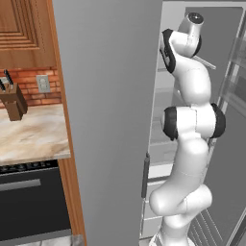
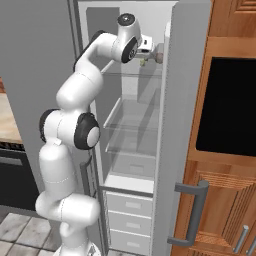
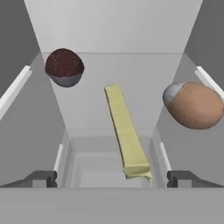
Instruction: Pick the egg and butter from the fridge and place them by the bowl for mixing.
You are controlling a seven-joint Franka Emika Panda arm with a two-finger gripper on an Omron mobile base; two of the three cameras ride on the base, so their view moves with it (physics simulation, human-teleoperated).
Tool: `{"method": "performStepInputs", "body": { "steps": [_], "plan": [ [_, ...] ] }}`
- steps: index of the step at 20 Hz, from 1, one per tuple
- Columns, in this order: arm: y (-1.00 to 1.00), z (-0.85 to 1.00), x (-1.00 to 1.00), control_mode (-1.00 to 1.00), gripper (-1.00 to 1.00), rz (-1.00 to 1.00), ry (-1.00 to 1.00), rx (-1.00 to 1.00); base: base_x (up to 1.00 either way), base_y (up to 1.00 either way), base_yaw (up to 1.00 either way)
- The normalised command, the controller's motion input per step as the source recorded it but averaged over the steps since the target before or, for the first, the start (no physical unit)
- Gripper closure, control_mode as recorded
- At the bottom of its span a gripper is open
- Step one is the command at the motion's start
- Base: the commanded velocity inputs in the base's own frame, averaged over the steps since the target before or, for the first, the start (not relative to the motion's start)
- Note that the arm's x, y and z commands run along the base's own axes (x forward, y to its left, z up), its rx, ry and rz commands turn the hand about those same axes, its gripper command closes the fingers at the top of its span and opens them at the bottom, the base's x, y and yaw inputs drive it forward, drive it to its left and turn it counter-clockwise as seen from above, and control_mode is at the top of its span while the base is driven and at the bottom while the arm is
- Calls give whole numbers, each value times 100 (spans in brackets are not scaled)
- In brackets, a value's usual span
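From the left base view, my white arm rises in front of the tall grey fridge with its door swung open, my wrist reaching up toward the top of the white interior; off to my left, well apart from my jaws, the pale marbled bench carries a brown wooden knife block. From the right base view, my jaws are at the level of the upper clear glass shelf, poked just inside the fridge opening, with a small pale thing just under them that is too small to make out. From the hand view, my jaws stand spread as wide as they go and hold nothing, the two dark tips apart at either side. The thin pale yellow-olive stick of butter lies straight ahead between the tips, its near end almost level with them and a little toward the right tip, its long axis running away from me and leaning slightly left at the far end. So I judge the stick runs along my reach and my tips would close across its narrow width, which suits a grasp. The small brown-tan oval egg sits farther in and to the right of my jaws, apart from the butter. A dark red rounded thing in a grey cup rests farther back to the left. I judge the butter nearer than the egg.
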Motion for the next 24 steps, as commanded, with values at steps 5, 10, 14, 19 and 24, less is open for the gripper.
{"method": "performStepInputs", "body": {
  "steps": [5, 10, 14, 19, 24],
  "plan": [
    [-6, 0, 38, -100, -100, 0, 2, 0, 0, 0, 0],
    [-11, -5, 22, -100, -100, 0, 0, 0, 0, 0, 0],
    [-8, -9, 12, -100, -100, 0, -3, 2, 0, 0, 0],
    [-2, -22, 5, -100, -100, -2, 0, 2, 0, 0, 0],
    [0, -28, 2, -100, -100, -2, -4, 0, 0, 0, 0]
  ]
}}
